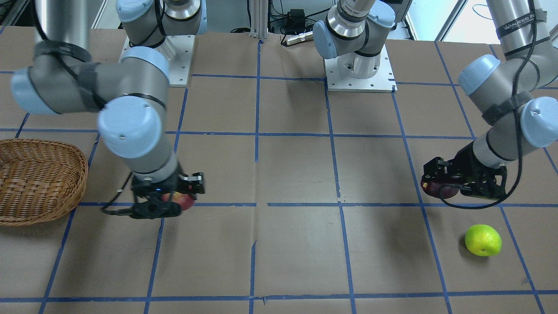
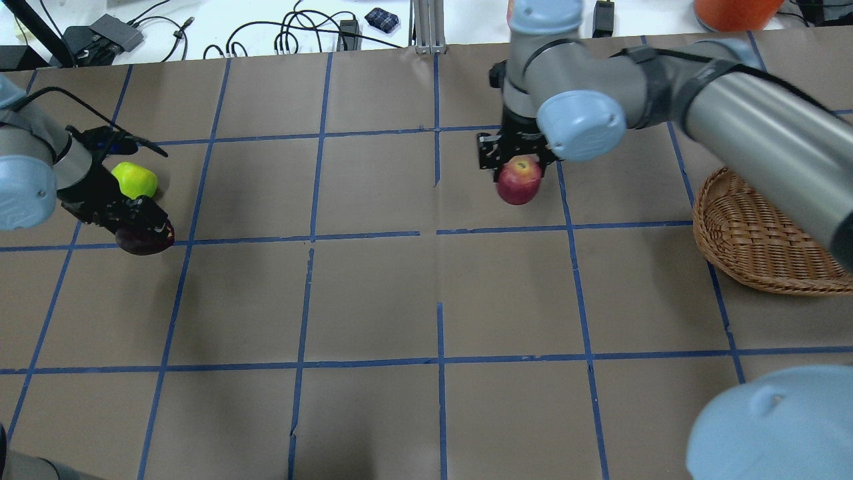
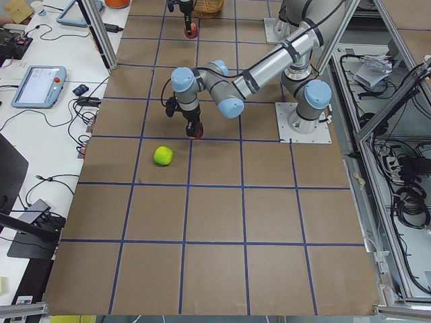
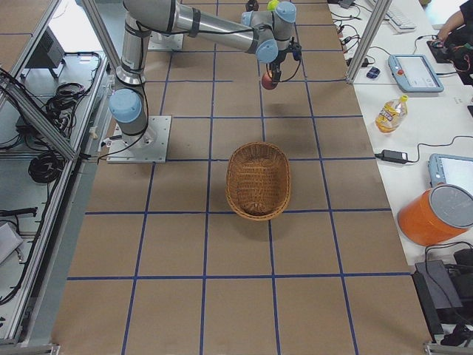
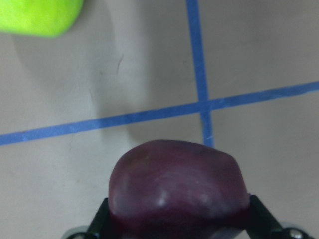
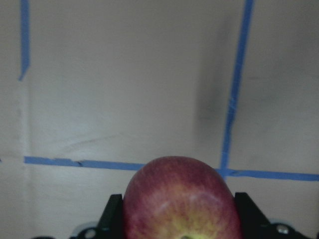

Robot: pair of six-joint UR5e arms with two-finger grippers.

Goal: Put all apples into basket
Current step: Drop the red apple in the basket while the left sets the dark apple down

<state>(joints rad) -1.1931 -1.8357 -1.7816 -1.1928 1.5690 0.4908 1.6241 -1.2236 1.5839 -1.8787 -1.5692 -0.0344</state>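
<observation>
My left gripper [image 2: 145, 235] is shut on the dark maroon apple [image 2: 136, 243] near the table's left end; the left wrist view shows the apple [image 5: 179, 189] pinched between both fingers, held a little above the paper. The lime green apple [image 2: 134, 180] lies on the table just beyond it and also shows in the front view [image 1: 482, 240]. My right gripper [image 2: 518, 175] is shut on the red apple [image 2: 520, 187] near the table's middle; the apple fills the bottom of the right wrist view [image 6: 182, 199]. The wicker basket [image 2: 760, 240] stands empty at the right end.
The table is covered in brown paper with a blue tape grid. Both arm bases [image 1: 359, 69] [image 1: 161, 56] stand at the robot's side. Cables [image 2: 293, 33] lie beyond the far edge, and an orange bucket [image 4: 436, 214] and a bottle [image 4: 389, 112] stand on the side bench.
</observation>
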